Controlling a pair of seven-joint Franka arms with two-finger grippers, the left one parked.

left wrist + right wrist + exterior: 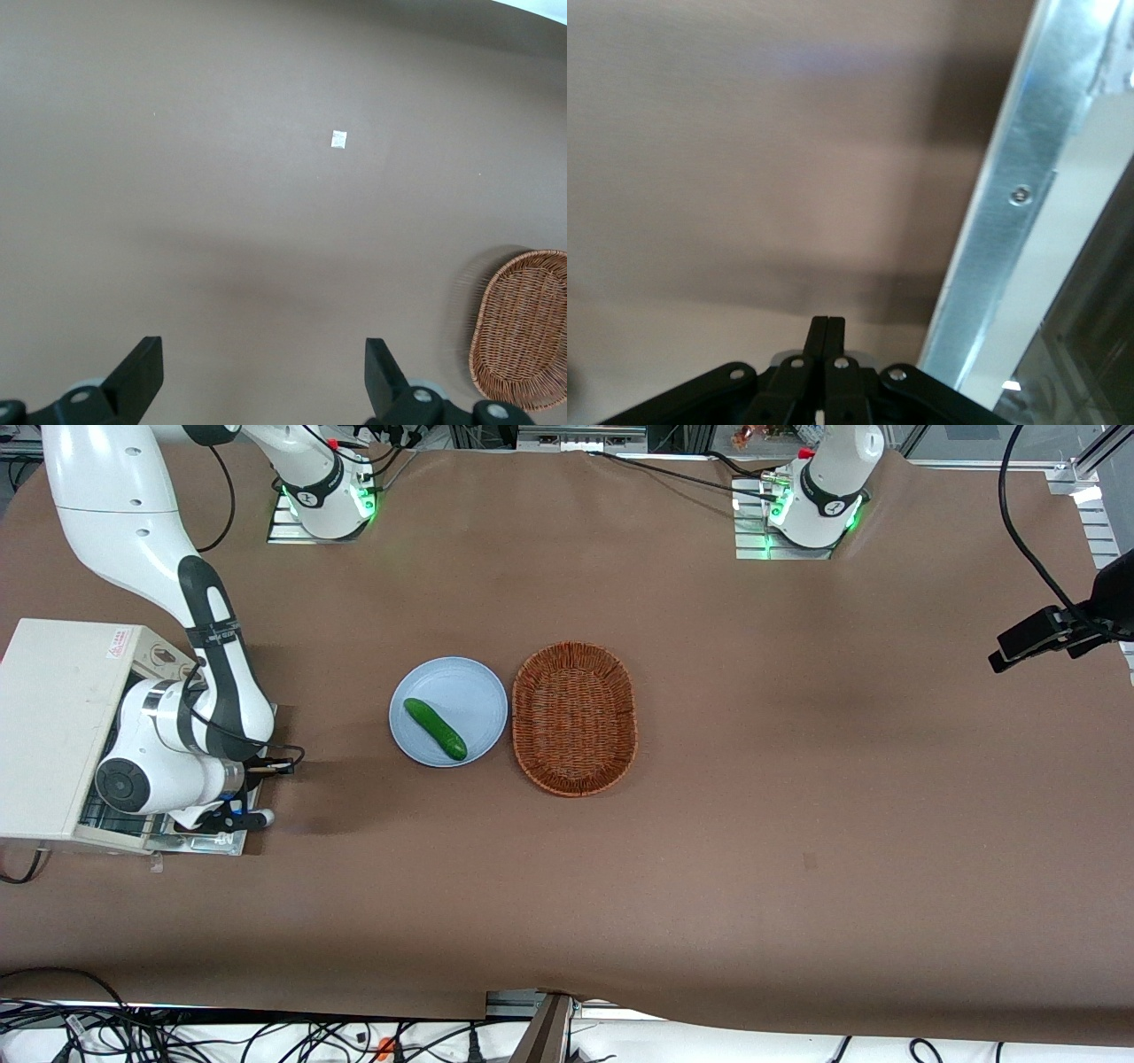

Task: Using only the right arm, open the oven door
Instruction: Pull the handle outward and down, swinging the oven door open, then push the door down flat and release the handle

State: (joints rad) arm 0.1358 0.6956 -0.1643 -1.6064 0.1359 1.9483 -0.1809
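The white toaster oven (49,726) stands at the working arm's end of the table. Its oven door (205,844) is swung down and lies nearly flat in front of the oven, mostly hidden under the right arm (213,691). My gripper (232,821) hangs low over the door's outer edge. In the right wrist view the gripper (827,326) has its fingers pressed together with nothing between them. The door's shiny metal frame (1014,199) and dark glass (1090,345) run beside it, over the brown cloth.
A light blue plate (461,682) with a green cucumber (435,728) lies at mid-table, beside a brown wicker basket (574,717). A black gripper hangs at the parked arm's end. The basket also shows in the left wrist view (523,328).
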